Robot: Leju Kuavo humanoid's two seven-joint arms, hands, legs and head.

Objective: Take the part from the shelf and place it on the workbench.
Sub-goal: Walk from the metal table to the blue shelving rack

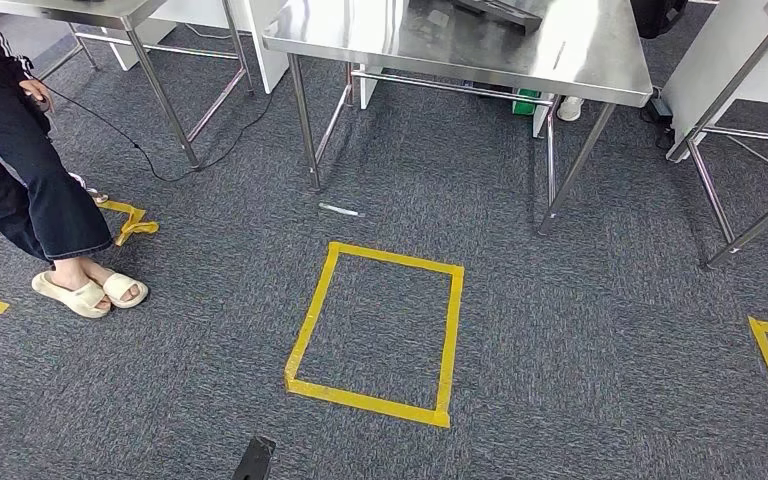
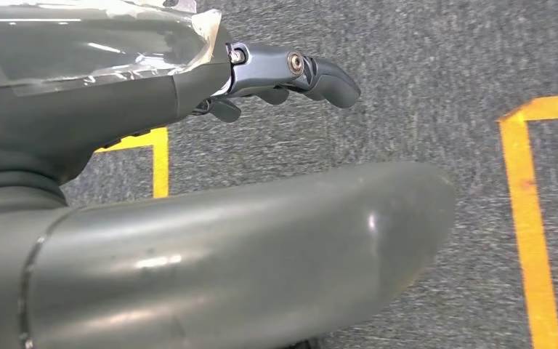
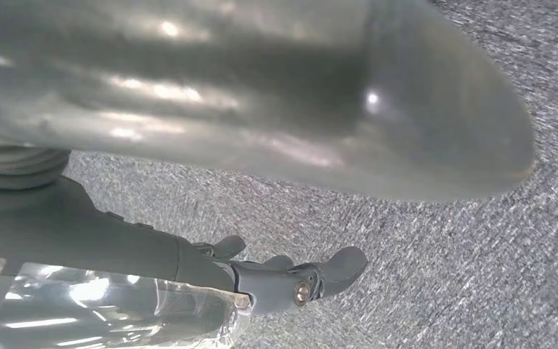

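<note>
A stainless steel workbench [image 1: 580, 55] stands ahead at the far side of the carpet, with a dark flat object [image 1: 495, 10] lying at its back edge. My left hand [image 2: 290, 76] hangs above the grey carpet; its thumb and dark fingers are apart and hold nothing. My right hand [image 3: 298, 280] also hangs over the carpet, fingers loosely spread, with nothing in it.
A yellow tape square [image 1: 375, 330] marks the carpet in front of the workbench. A person in dark trousers and pale sandals [image 1: 85, 290] stands at the left near a cable [image 1: 140, 150]. More steel tables stand at the back left [image 1: 70, 10] and right [image 1: 750, 60].
</note>
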